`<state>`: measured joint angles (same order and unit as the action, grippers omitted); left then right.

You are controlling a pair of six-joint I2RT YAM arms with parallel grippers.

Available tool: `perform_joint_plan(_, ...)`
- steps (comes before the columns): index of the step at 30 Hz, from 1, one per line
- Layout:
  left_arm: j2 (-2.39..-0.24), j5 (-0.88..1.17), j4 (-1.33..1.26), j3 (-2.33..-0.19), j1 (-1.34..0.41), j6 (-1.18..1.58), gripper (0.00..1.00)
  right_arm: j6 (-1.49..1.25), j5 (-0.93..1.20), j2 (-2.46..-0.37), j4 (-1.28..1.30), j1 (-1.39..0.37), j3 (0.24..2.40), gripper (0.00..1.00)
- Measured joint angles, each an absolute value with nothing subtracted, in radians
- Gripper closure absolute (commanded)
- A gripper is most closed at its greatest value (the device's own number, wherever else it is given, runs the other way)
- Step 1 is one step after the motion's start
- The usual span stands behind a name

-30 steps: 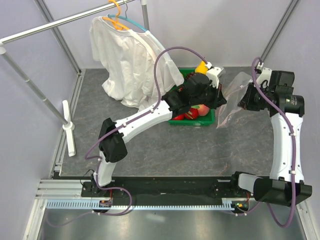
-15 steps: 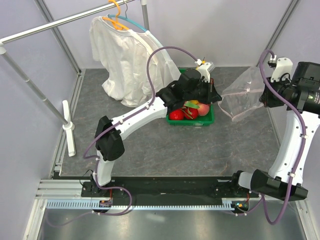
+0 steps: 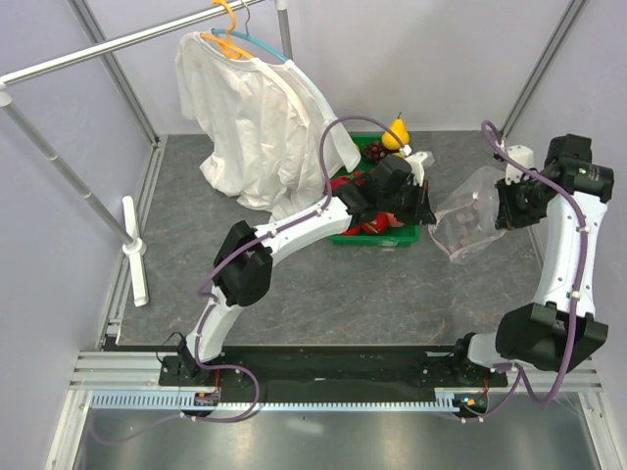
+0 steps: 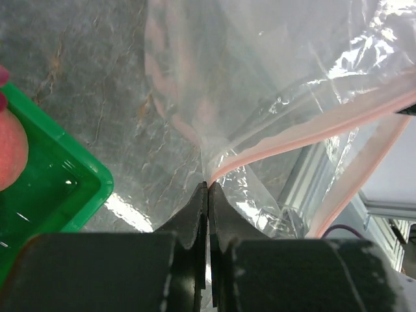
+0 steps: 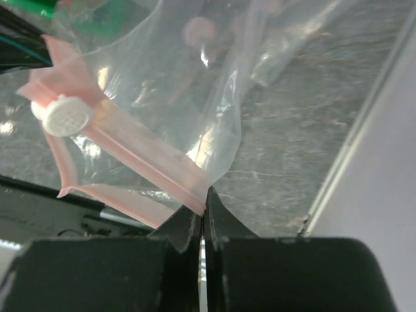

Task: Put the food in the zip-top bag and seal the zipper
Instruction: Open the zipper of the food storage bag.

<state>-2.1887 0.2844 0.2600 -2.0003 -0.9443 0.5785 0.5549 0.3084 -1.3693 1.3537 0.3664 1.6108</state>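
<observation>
Two arms: both reach to the far right part of the grey stone-patterned tabletop (image 3: 323, 284), meeting at one bag.
Left gripper (image 4: 208, 190): fingers pressed together, pinching the mouth edge of the clear crinkly plastic zip-top bag (image 4: 260, 71) right where its pink strip ends.
Right gripper (image 5: 203, 196): fingers pressed together, nipping the other end of the pale pink zipper strip (image 5: 146, 155).
Bag position: strung between the two grippers, just to the right of the green plastic tray (image 3: 407, 238). Whether its lower part rests on the tabletop I cannot tell.
Bag mouth: the strip's two halves stand apart, so the mouth gapes.
Zipper detail: a small white round knob (image 5: 68, 117) sits on the strip near its far end, seen from the right wrist.
Tray contents: a round peach-coloured toy fruit (image 4: 10, 146) lies by the tray's near corner; the left arm hides most of the rest.
Behind the tray: a yellow toy pear (image 3: 395, 132) stands at the far rim.
Back left: a white T-shirt (image 3: 255, 117) hangs from a hanger on a metal rail.
</observation>
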Motion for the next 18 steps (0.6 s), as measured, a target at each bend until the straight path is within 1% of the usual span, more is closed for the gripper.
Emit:
perform_joint_plan(4,-2.216,0.299,0.264,-1.983,-0.937,0.579,0.98,0.559,0.355,-1.417,1.355,0.351,1.571,1.00)
perform_joint_plan(5,-2.216,0.305,0.264,-1.972,-0.929,0.579,0.98,0.560,0.371,-1.431,1.355,0.350,1.569,0.97)
perform_joint_plan(6,-2.215,0.315,0.258,-1.964,-0.921,0.580,0.98,0.559,0.385,-1.443,1.355,0.351,1.569,0.91)
perform_joint_plan(7,-2.215,0.324,0.251,-1.954,-0.910,0.580,0.98,0.558,0.397,-1.452,1.355,0.351,1.569,0.83)
perform_joint_plan(8,-2.215,0.341,0.247,-1.942,-0.899,0.580,0.98,0.550,0.411,-1.462,1.355,0.351,1.569,0.79)
perform_joint_plan(10,-2.214,0.374,0.220,-1.910,-0.878,0.599,0.98,0.534,0.441,-1.475,1.350,0.350,1.567,0.75)
perform_joint_plan(12,-2.208,0.422,0.176,-1.865,-0.860,0.643,0.98,0.516,0.470,-1.473,1.322,0.350,1.552,0.74)
perform_joint_plan(13,-2.206,0.441,0.160,-1.848,-0.855,0.666,0.98,0.504,0.484,-1.467,1.298,0.350,1.538,0.71)
perform_joint_plan(15,-2.199,0.483,0.112,-1.810,-0.849,0.725,0.98,0.476,0.505,-1.443,1.237,0.350,1.489,0.68)
perform_joint_plan(18,-2.190,0.523,0.050,-1.776,-0.852,0.804,0.98,0.433,0.528,-1.391,1.162,0.350,1.408,0.59)
